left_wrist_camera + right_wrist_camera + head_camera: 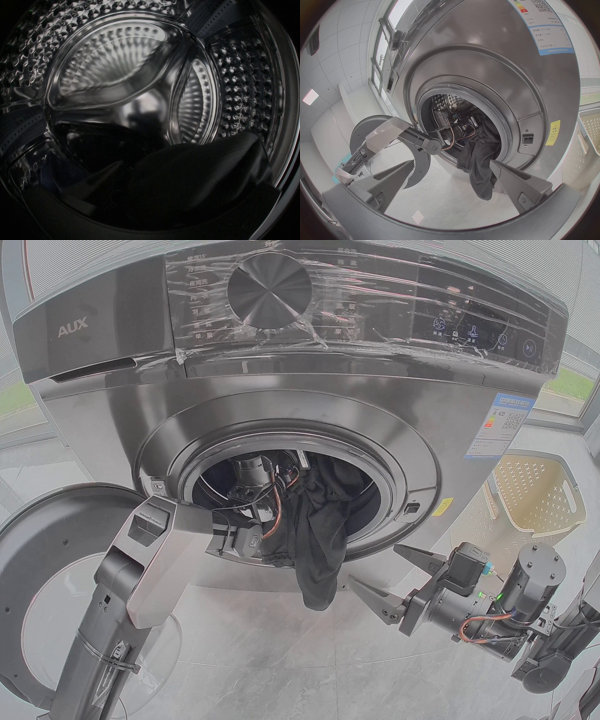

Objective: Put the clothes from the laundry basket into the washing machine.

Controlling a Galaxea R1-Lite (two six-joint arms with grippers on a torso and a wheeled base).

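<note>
Head view, nearest first: right claw (374, 564) low in front of the washing machine (375, 402), jaws spread wide, nothing between them. Just to its left and a little farther in hangs the dark garment (319, 540) (black or charcoal, soft, crumpled, no readable shape). Its upper part is bunched inside the door opening, and its tail drapes over the lip and dangles toward the floor (250, 640). Long axis runs roughly top to bottom.

Right wrist view agrees: the tail lies ahead of the claw, near but apart.

Judgement: the right arm is the nearer one to the dangling end. The coming move turns on lifting that tail up and inward over the lip.

Left arm (156, 540) passes through the opening beside the garment's upper part. Its claw is deep in the drum (125, 62); its jaws are open. Dark cloth is heaped at the drum's bottom.

Farthest: laundry basket (537, 496), cream, perforated, to the machine's right. Its contents are not readable.
</note>
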